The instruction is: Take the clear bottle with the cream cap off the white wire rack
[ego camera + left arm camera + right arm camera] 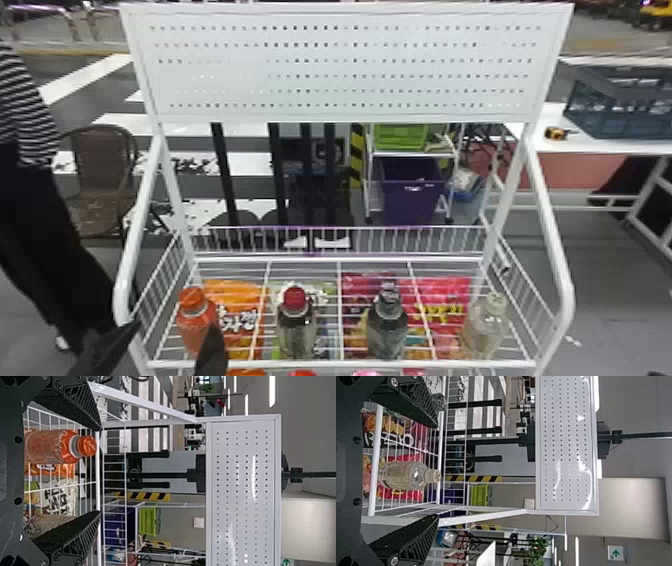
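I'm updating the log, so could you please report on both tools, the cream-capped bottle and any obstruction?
Left tool open, empty; right tool open, empty. Cream-capped bottle upright on rack. Rack's front rail before it.

Black plates, silver screws, ridged wedge-shaped fingers

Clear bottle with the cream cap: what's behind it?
Behind the bottle, a red bag shows through wires of the white rack; the bottle hides the bag's middle.
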